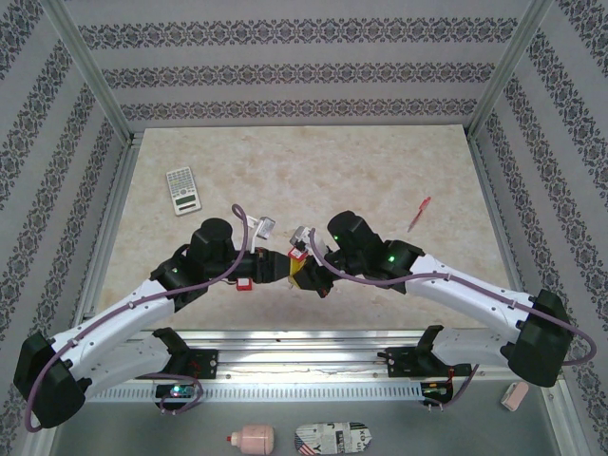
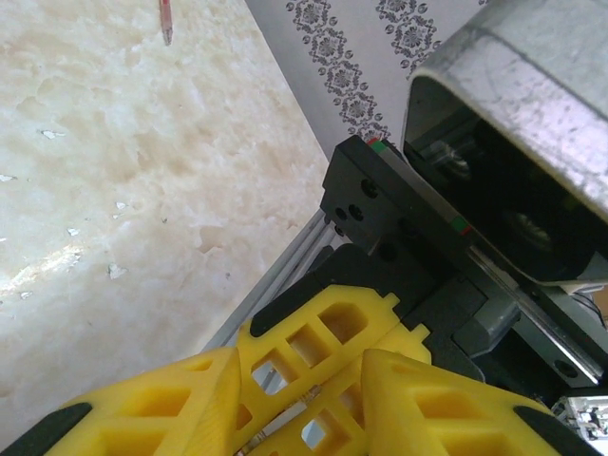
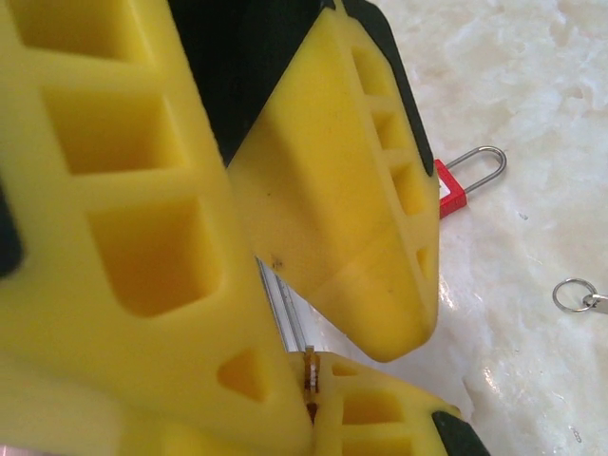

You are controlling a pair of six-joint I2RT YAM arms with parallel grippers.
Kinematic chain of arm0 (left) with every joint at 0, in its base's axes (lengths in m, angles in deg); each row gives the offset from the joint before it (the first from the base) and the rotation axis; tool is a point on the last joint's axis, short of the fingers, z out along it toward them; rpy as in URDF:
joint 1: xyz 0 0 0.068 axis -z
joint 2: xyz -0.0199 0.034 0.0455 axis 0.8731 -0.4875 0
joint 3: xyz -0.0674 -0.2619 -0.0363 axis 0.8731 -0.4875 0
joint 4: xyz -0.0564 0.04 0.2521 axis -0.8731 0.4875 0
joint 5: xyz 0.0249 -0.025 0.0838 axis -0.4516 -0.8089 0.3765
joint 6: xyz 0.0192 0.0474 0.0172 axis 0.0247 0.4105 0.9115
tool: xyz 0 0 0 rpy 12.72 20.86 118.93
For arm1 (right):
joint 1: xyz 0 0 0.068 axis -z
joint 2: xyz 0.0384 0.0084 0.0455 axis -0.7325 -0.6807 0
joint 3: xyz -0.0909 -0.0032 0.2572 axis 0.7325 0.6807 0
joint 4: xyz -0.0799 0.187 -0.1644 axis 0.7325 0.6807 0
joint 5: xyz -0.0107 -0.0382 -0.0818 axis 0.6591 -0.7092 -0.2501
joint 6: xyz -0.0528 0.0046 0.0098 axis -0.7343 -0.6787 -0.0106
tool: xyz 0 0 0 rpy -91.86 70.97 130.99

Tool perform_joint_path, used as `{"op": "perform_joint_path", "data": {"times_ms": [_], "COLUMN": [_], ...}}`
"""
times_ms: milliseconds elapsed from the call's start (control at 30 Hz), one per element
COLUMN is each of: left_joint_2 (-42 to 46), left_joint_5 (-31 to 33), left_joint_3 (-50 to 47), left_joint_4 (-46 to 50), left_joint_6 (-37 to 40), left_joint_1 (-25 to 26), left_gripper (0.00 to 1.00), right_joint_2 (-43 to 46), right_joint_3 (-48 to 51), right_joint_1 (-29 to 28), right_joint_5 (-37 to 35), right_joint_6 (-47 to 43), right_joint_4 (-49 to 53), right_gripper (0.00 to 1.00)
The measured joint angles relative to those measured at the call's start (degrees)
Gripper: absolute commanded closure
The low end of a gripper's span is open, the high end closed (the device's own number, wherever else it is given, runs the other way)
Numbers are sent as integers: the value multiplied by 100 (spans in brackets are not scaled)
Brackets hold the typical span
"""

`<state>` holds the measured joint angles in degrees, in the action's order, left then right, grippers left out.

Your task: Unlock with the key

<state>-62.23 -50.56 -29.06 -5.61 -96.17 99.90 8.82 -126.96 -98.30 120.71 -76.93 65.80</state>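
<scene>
Where my two arms meet over the near middle of the table (image 1: 313, 171), the padlock (image 3: 449, 193) lies on the pale marbled top rather than in a claw. On my right wrist feed its red body sits half hidden behind a yellow finger, with the silver shackle sticking out past it. From above I read it as the small red block (image 1: 245, 283) just beside the left arm's wrist, on the near side. A key ring (image 3: 574, 294) lies on the table near the padlock but apart from it. Something attached to it runs off the edge of the feed, and I cannot tell whether that is a key.

The right gripper (image 1: 302, 270) (image 3: 328, 356) is clenched. A thin silver strip and a small brass piece (image 3: 309, 373) show in the seam between its fingers, too little for me to call it the key. The left gripper (image 1: 282, 266) (image 2: 302, 366) faces it tip to tip. Its two fingers stand part way apart on either side of the right gripper's fingertip (image 2: 328, 318), and one of them (image 3: 380, 418) sits just beside the brass piece. I cannot tell whether the left claw is gripping anything.

Further out, a calculator (image 1: 183, 190) lies at the far left and a red pen (image 1: 419, 214) (image 2: 166, 21) at the far right, both well apart from the grippers. Off the table, on the near ledge, are a pink bottle (image 1: 252, 438) and a patterned pouch (image 1: 332, 439).
</scene>
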Motion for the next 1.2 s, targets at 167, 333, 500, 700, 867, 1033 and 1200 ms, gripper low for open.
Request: {"op": "perform_joint_path", "data": {"times_ms": [167, 333, 500, 700, 867, 1033, 1200], "left_joint_2": [0, 4, 7, 57, 256, 522, 522], "left_joint_5": [2, -2, -4, 20, 343, 774, 1141], "left_joint_3": [-74, -157, -188, -238, -271, -540, -789], "left_joint_4": [17, -20, -68, -151, -140, -323, -1023], "left_joint_6": [70, 94, 166, 170, 144, -157, -535], "left_joint_1": [0, 0, 31, 31, 13, -136, -170], "left_gripper": [68, 84, 100, 100, 100, 100, 100], "right_joint_2": [-20, -74, -105, -105, -90, 15, 125], "right_joint_3": [-2, -2, -2, -2, -2, 0, 286], "right_joint_1": [11, 11, 15, 83, 162, 330, 654], "right_joint_5": [28, 44, 81, 181, 286, 286, 413], "right_joint_6": [2, 4, 7, 11, 149, 448, 1056], "right_joint_4": [37, 105, 175, 179, -37, -422, -1204], "right_gripper": [100, 100, 100, 100, 60, 44, 41]}}
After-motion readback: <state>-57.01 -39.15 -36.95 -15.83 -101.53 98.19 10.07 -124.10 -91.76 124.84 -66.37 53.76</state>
